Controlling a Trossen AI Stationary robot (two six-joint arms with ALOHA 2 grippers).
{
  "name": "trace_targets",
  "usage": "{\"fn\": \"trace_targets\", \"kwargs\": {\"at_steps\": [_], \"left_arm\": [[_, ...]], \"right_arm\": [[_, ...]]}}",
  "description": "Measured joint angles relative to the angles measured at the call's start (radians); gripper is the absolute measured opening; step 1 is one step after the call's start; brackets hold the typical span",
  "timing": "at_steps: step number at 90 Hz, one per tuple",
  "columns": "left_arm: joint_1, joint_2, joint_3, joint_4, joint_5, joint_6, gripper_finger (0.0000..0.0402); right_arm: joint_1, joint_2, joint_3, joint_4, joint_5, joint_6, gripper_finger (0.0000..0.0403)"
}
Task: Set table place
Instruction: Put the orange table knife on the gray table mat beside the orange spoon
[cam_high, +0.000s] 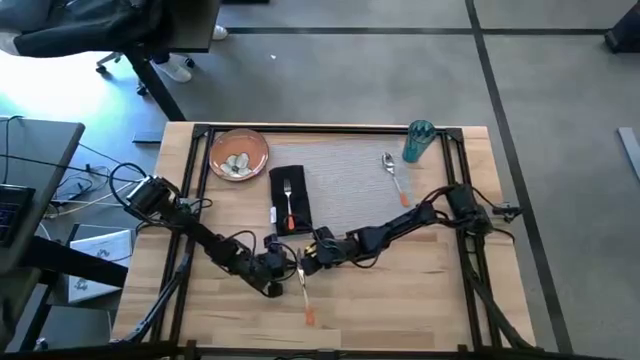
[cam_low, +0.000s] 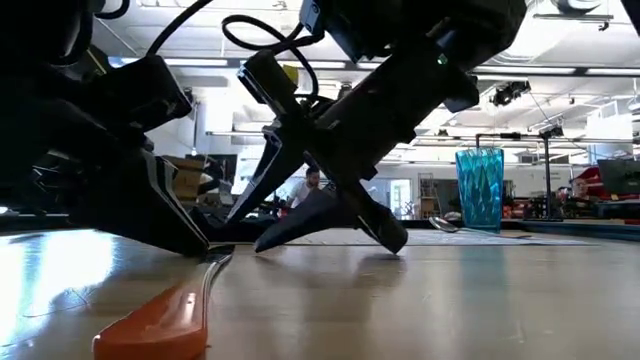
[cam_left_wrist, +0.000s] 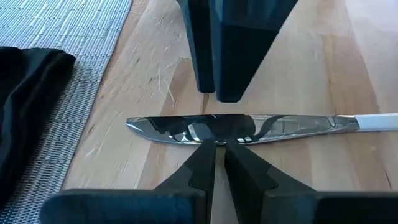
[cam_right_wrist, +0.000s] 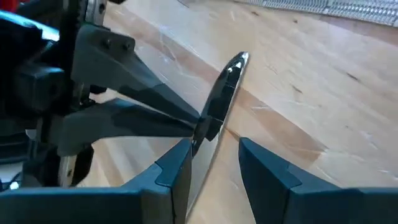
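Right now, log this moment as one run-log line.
left gripper: shut on orange-handled metal knife blade | right gripper: open, straddling blade | knife: flat on light wood table, below grey woven placemat

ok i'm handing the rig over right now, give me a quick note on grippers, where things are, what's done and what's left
Left gripper: low over the bare table in front of the placemat, fingers nearly shut at the knife blade edge; the knife lies flat.
Right gripper: open, straddling the same blade from the opposite side.
Placed: napkin on the mat's left with the fork on it; spoon on the mat's right.
Not placed: plate at the far left corner, off the mat; cup beyond the mat's far right corner.
Left: set the knife on the mat, then probably plate and cup.
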Motion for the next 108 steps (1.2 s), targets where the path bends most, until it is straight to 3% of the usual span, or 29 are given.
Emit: {"fn": "trace_targets", "kwargs": {"at_steps": [26,108], "left_arm": [[-0.001,-0.043,0.000,0.002,-0.004,0.009,0.0023],[0.018,-0.012,0.000,-0.005,0.011,0.010,0.0023]], "right_arm": [[0.003,0.003,-0.002,0.011,0.002,-0.002,0.0113],[0.027,0.006,-0.004,0.008,0.022,0.021,0.0113]]}}
